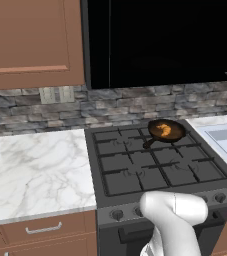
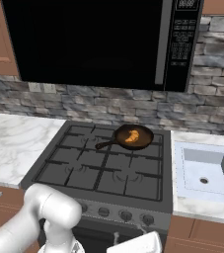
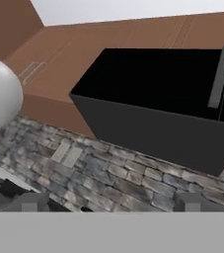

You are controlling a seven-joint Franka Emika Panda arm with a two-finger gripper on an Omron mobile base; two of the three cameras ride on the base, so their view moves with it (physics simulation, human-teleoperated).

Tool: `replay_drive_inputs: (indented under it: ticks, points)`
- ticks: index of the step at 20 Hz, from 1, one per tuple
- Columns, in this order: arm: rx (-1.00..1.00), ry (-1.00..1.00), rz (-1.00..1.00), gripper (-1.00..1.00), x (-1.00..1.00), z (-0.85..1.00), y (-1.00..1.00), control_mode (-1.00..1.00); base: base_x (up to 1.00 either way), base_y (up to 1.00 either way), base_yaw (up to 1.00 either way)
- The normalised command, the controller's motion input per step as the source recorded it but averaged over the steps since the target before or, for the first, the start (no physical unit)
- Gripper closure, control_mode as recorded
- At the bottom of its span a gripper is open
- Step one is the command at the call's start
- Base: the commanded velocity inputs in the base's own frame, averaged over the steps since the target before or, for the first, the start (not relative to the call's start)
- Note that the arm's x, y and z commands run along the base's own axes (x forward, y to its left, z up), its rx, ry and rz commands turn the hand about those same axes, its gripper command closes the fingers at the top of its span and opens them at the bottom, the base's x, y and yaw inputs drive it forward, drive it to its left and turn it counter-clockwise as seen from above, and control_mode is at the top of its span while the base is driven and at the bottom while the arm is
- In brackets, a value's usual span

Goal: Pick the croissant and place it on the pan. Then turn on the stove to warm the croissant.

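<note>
The white Franka arm's rounded elbow point(image 1: 172, 212) sat closest to the left base camera, at 6 o'clock, in front of the row of round dark knobs point(image 1: 116, 215) on the wide dark grey gas stove point(image 1: 155, 167). In the right base view the same white arm point(image 2: 49, 210) rose at 7 o'clock, covering the stove's point(image 2: 101, 168) front left corner. In the hand view the two-finger gripper point(image 3: 111, 205) pointed up at the stone-tile backsplash point(image 3: 113, 173) and the black microwave point(image 3: 158, 99), its two grey fingertips point(image 3: 32, 201) standing far apart at 6 o'clock, spread wide with nothing between them. The small round dark frying pan point(image 1: 166, 131) rested on the back right burner, at 2 o'clock from the stove's centre, its short handle pointing toward 7 o'clock. The small golden-orange curved croissant point(image 1: 163, 130) lay inside the pan. In the right base view the pan point(image 2: 144, 143) and croissant point(image 2: 131, 137) sat at 1 o'clock of the grates. A white marble counter point(image 1: 32, 170) lay at 9 o'clock of the stove and a pale sink basin point(image 2: 205, 170) at 3 o'clock. Brown wooden cabinets point(image 1: 30, 40) hung above the counter. No flame was visible on any burner.
</note>
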Motion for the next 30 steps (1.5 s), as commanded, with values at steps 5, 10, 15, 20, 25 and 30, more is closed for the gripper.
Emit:
replay_drive_inputs:
  ticks: [5,10,15,20,25,30]
  points:
    - [0.00,0.00,-0.12,-1.00,0.24,-0.08,0.00,-1.00,0.00,0.00,0.00]
    - [0.00,0.00,-0.05,-1.00,0.14,-0.05,0.02,-1.00,0.00,0.00,0.00]
    - [0.00,0.00,-0.03,-1.00,0.06,0.00,0.00,-1.00,0.00,0.00,0.00]
    - [0.00,0.00,-0.04,-1.00,0.00,0.00,0.00,-1.00,0.00,0.00,0.00]
    - [0.00,0.08,-0.03,-1.00,0.00,-0.06,0.05,-1.00,0.00,0.00,0.00]
    - [0.00,0.10,-0.02,-1.00,0.00,-0.07,0.14,-1.00,0.00,0.00,0.00]
